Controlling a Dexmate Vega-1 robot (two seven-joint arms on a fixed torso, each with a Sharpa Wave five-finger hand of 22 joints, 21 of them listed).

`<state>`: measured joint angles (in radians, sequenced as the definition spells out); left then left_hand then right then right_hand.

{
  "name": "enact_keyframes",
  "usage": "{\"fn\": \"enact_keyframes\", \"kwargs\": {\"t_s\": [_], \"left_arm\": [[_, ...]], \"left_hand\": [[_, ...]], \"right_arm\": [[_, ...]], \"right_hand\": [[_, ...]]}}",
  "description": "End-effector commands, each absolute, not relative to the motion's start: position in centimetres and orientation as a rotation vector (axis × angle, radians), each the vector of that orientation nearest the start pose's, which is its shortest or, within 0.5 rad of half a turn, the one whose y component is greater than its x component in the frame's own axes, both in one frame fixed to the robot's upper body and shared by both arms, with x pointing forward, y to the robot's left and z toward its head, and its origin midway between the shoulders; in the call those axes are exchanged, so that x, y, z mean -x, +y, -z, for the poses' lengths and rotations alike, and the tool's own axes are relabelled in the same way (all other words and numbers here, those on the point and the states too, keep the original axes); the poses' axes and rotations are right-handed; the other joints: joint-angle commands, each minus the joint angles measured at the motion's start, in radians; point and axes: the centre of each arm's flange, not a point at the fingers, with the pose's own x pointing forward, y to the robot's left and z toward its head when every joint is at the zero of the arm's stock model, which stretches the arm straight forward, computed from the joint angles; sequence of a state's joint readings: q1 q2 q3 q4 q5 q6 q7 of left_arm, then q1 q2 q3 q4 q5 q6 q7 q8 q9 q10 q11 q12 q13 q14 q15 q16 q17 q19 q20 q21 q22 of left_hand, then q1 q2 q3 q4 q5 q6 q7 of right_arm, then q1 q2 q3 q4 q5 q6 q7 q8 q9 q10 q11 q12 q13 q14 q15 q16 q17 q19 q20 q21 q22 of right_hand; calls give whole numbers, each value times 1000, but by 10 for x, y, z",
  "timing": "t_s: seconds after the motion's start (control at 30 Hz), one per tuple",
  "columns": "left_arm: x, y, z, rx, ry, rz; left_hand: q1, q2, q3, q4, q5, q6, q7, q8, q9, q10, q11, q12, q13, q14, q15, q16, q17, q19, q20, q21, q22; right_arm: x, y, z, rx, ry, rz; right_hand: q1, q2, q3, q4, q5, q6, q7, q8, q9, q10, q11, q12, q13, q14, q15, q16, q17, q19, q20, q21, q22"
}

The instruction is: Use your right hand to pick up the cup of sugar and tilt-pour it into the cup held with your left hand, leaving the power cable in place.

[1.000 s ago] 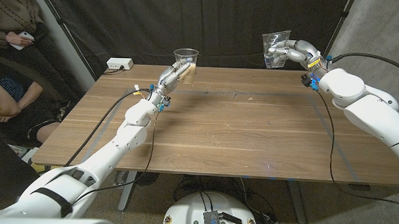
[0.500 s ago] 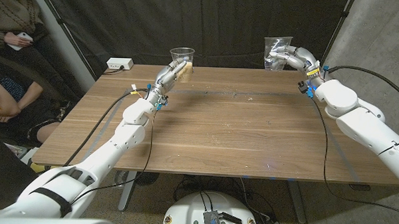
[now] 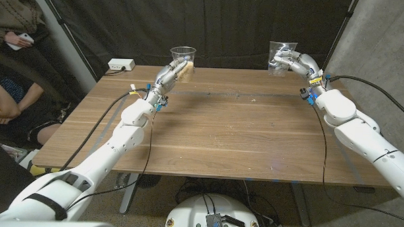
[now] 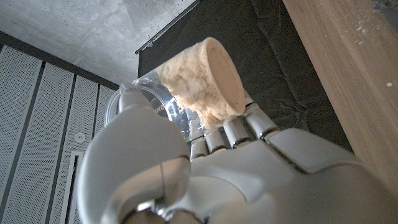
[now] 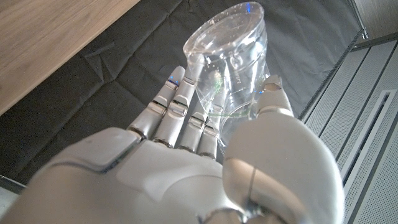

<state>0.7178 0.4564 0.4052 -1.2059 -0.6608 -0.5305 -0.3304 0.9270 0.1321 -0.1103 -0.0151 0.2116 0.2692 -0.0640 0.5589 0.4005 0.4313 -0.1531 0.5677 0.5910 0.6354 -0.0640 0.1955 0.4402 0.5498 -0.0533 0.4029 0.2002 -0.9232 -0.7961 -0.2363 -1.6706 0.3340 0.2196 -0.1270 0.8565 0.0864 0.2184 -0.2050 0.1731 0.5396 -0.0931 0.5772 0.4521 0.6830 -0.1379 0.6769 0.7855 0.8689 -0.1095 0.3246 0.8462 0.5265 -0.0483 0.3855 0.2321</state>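
Wood-grain surface [image 3: 208, 134] under black drapes; left robot hand [image 3: 168, 74] grips a clear plastic cup [image 3: 182, 56] holding pale granules; right robot hand [image 3: 296, 63] grips a clear, crinkled cup [image 3: 282, 54] aloft.

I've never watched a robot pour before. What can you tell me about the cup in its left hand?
The cup is a clear plastic tumbler, wider at the rim than at the base, held upright above the table's far edge. The left hand grips it from the side, fingers wrapped round its wall. The left wrist view shows pale tan, clumpy granules packed in its lower part; the upper part looks empty. Nothing but the hand touches it.
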Motion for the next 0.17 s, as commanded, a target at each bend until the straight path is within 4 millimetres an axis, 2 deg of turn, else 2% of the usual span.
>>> {"fn": "enact_keyframes", "kwargs": {"t_s": [0.03,0.17], "left_arm": [[-628,254,-42,-53,-880,480],[-627,253,-44,-58,-889,477]], "left_hand": [[1,3,1,3,-3,6,0,8,1,11,-7,3,2,-1,-121,6,2,-2,-28,2,2],[2,3,1,3,-3,7,0,8,1,9,-8,3,2,1,-121,7,1,-2,-29,2,2]], "right_arm": [[-565,-336,-71,423,-870,-17],[-566,-336,-74,430,-866,-26]], "right_hand": [[20,29,67,62,3,56,-50,5,4,9,-4,7,4,13,-128,-5,2,11,-86,6,3],[19,29,67,63,3,56,-49,5,4,12,-6,6,3,14,-128,-5,2,11,-86,6,3]]}}
